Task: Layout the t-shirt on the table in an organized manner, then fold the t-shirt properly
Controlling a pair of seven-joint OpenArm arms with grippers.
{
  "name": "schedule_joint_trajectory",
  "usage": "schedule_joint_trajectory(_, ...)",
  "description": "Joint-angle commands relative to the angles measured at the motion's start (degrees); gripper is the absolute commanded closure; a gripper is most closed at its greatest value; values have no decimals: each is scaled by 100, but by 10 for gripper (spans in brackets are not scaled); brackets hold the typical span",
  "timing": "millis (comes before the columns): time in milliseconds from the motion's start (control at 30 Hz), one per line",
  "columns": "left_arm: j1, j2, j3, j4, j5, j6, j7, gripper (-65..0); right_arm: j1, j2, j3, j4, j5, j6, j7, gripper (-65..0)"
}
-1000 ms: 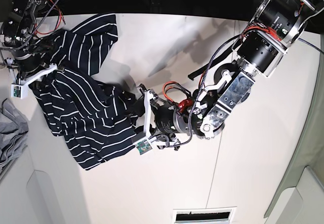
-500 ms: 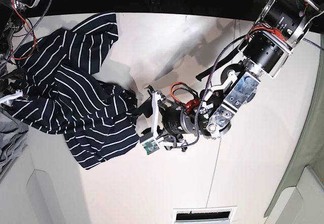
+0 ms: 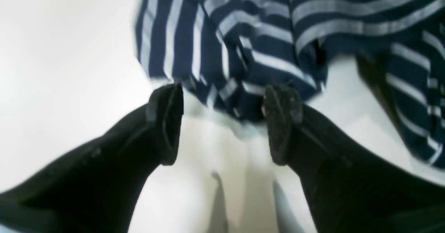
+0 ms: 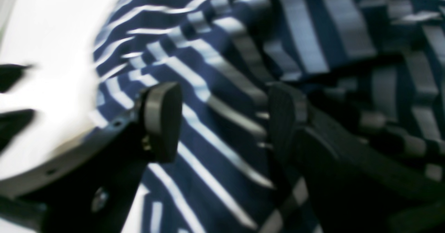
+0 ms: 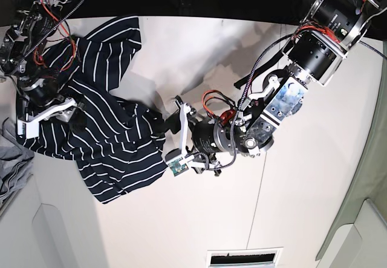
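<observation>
The navy white-striped t-shirt (image 5: 103,129) lies crumpled on the left part of the white table (image 5: 199,56). My left gripper (image 5: 172,136) is low at the shirt's right edge and open. In the left wrist view its fingers (image 3: 167,121) stand wide apart, with a bunched hem of the t-shirt (image 3: 243,52) just past the tips and bare table between them. My right gripper (image 5: 57,112) hovers over the shirt's left side. In the right wrist view the right gripper (image 4: 224,121) is open, with striped t-shirt fabric (image 4: 215,69) beneath it and nothing pinched.
A plain grey garment (image 5: 12,165) lies off the table's left edge. A thin dark seam (image 5: 257,207) crosses the tabletop. A vent slot (image 5: 243,257) sits at the front edge. The left arm's body and cables (image 5: 266,117) stretch across the table's middle.
My right gripper pulled the shirt's left side out to the left, then opened, let go and came back over the fabric. The shirt settled flatter. The left gripper stayed open by the right edge.
</observation>
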Motion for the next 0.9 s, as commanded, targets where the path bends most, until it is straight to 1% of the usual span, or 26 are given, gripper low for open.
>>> schedule_joint_trajectory(0,-133,-4,-39,85,-68,4,-15,-390,92,-15,-195,103,-4,120,232,-386)
schedule_joint_trajectory(67,-79,-55,-39,85,-83,2,151,-390,92,-46,-678,103,-442,94,393,-386)
schedule_joint_trajectory(133,-22,-168,-39,94,-205,2,166,-389,92,-48,-1187,96,-986,24,592,-386)
schedule_joint_trajectory(233,79,-435,-39,210,-450,-4,212,-389,94,-44,-1919,28,-1838,-205,800,-386)
schedule_joint_trajectory(267,144,-531,-39,323,-520,-4,221,-389,94,-31,-2127,-28,-2083,-352,870,-386)
schedule_joint_trajectory(367,466,-782,-39,890,-551,-22,227,-388,96,157,-2691,-223,-2544,-979,1115,-385)
schedule_joint_trajectory(400,608,-833,-39,1106,-553,-52,221,-388,107,236,-2846,-267,-2680,-1182,1178,-364)
schedule_joint_trajectory(433,765,-857,-37,1292,-566,-72,205,-388,125,306,-2977,-297,-2804,-1366,1178,-319)
schedule_joint_trajectory(467,925,-857,-37,1434,-595,-66,205,-388,125,361,-3080,-304,-2935,-1510,1176,-258)
schedule_joint_trajectory(500,1075,-855,-39,1508,-629,-61,195,-388,125,400,-3152,-304,-3088,-1593,1176,-185)
schedule_joint_trajectory(533,1213,-850,-37,1519,-699,-63,175,-388,125,415,-3185,-304,-3224,-1604,1174,-115)
schedule_joint_trajectory(600,1467,-804,-37,1517,-721,-66,155,-388,125,415,-3180,-304,-3355,-1602,1174,0)
schedule_joint_trajectory(700,1731,-782,-37,1517,-726,-66,28,-388,173,415,-3174,-302,-3414,-1604,1178,0)
schedule_joint_trajectory(800,1825,-599,-37,1517,-728,-70,37,-388,363,439,-3174,-282,-3445,-1602,1176,0)
schedule_joint_trajectory(867,1912,-446,-37,1517,-787,-149,39,-388,522,448,-3174,-264,-3445,-1602,1169,0)
